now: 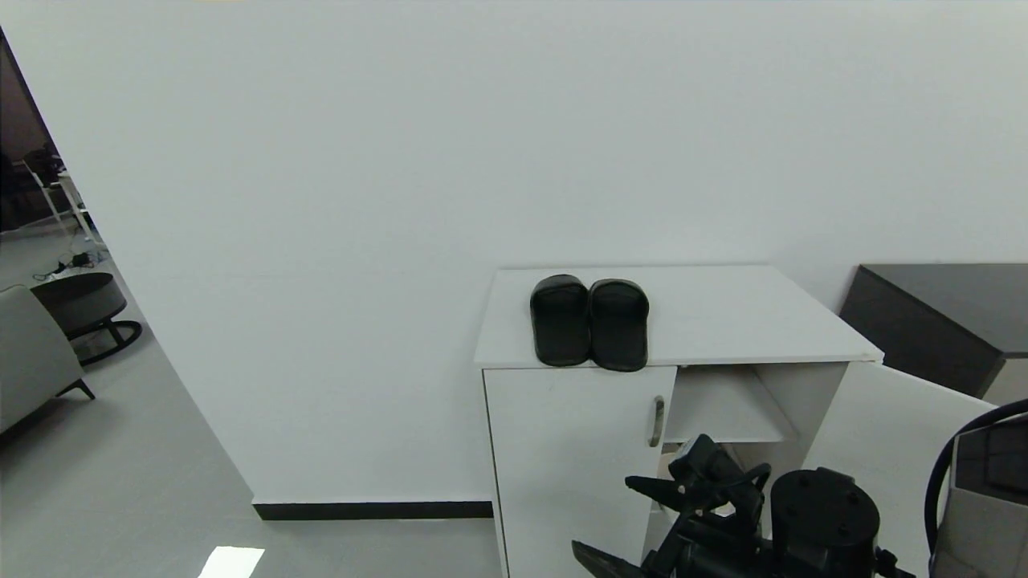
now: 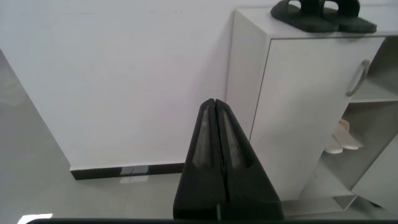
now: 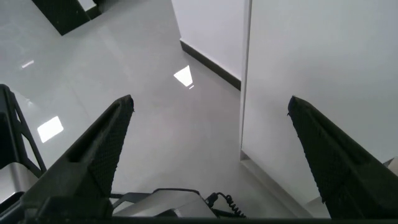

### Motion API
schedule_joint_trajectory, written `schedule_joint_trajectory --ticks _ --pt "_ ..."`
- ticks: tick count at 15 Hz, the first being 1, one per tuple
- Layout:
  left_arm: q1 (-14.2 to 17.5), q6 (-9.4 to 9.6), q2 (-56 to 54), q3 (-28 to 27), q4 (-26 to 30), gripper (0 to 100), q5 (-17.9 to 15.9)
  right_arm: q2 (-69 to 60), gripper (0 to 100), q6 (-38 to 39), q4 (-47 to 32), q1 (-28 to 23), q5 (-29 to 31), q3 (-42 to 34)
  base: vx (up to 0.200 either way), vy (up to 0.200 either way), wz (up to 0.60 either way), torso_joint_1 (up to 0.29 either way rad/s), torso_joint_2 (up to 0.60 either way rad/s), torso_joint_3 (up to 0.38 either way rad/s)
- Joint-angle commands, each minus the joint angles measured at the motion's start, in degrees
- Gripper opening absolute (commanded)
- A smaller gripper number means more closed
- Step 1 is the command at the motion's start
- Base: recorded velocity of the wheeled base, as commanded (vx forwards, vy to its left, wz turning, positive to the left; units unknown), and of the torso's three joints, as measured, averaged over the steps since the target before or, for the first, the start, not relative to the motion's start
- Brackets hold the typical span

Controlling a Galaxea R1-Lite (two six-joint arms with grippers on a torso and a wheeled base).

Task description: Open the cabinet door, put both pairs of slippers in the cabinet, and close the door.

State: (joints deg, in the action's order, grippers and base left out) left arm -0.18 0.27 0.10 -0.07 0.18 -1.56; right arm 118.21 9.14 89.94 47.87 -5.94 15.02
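A pair of black slippers (image 1: 590,323) (image 2: 323,12) lies side by side at the front edge of the white cabinet's top (image 1: 723,313). The cabinet's left door (image 1: 570,449) is closed, with a handle (image 1: 657,421) (image 2: 357,78); its right door (image 1: 883,449) stands swung open. A pair of white slippers (image 2: 344,138) sits on a lower shelf inside. My right gripper (image 1: 606,516) (image 3: 210,102) is open and holds nothing, low in front of the closed door. My left gripper (image 2: 214,102) is shut with nothing in it, to the cabinet's left.
A dark cabinet (image 1: 940,321) stands to the right of the open door. A grey sofa (image 1: 28,353) and a round dark table (image 1: 80,305) are far left. Open grey floor (image 1: 161,482) lies left of the cabinet, against a white wall with a black baseboard (image 1: 373,510).
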Motion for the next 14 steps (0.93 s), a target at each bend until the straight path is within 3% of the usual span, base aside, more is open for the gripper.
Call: schedule_joint_trajectory --ticks 1,6,10,11,12,14 --pt "0.0 0.0 0.0 0.1 0.0 0 0.0 -0.2 100 0.1 0.1 0.0 0.0 0.0 0.0 0.0 0.0 0.276 -0.59 -0.315" --pt "0.0 0.0 0.0 0.0 0.0 0 0.0 -0.9 100 -1.1 0.1 2.0 0.1 -1.4 0.0 0.0 0.0 0.253 -0.53 -0.279" --pt "0.0 -0.09 0.0 0.1 0.0 0 0.1 -4.9 100 -4.6 0.1 3.0 2.4 0.0 0.0 0.0 0.0 0.134 -0.27 -0.134" --pt "0.0 0.0 0.0 0.1 0.0 0 0.1 -7.5 100 -4.0 -9.3 2.0 10.0 8.0 0.0 0.0 0.0 0.0 0.0 0.0" --pt "0.1 0.0 0.0 0.0 0.0 0 0.1 -10.6 100 -2.7 -25.5 2.1 19.8 16.4 0.0 0.0 0.0 0.0 0.0 0.0" --pt "0.0 0.0 0.0 0.1 0.0 0 0.1 -14.0 100 8.3 -54.2 5.2 32.3 33.6 0.0 0.0 0.0 0.0 0.0 0.0"
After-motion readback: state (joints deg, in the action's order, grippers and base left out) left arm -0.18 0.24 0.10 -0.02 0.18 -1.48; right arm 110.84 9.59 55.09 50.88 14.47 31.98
